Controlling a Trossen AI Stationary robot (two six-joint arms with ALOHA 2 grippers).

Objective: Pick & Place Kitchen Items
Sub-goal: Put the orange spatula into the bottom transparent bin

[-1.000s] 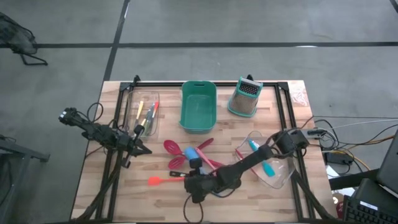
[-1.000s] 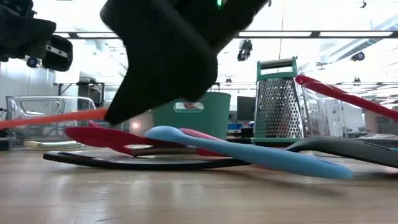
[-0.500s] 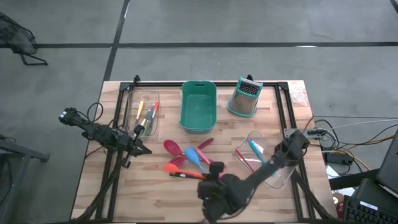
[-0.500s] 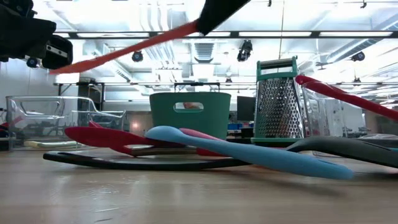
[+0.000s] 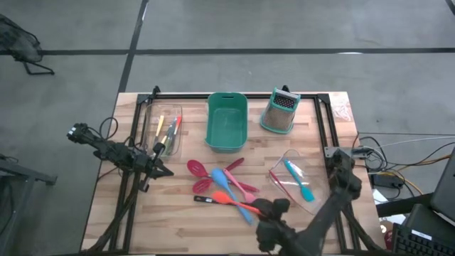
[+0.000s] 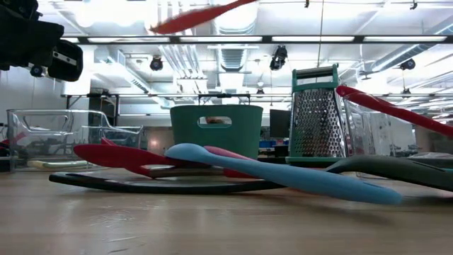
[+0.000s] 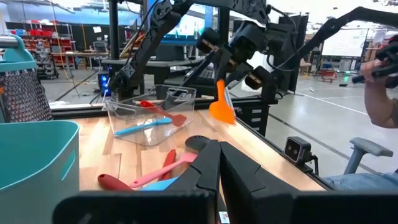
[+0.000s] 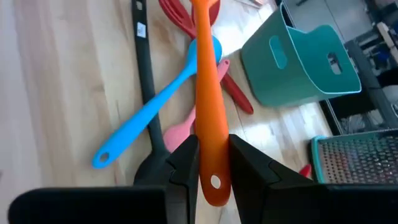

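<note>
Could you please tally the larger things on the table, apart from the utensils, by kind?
Teal bin: 1
Box grater: 1
Clear containers: 2, the left clear container and the right clear container
Total: 4

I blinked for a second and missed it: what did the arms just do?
The right end effector, shut on the orange spatula, has lifted it off the table and carried it to the right. The pile of utensils, the teal bin and the left end effector, shut beside the clear tray, stayed put.
</note>
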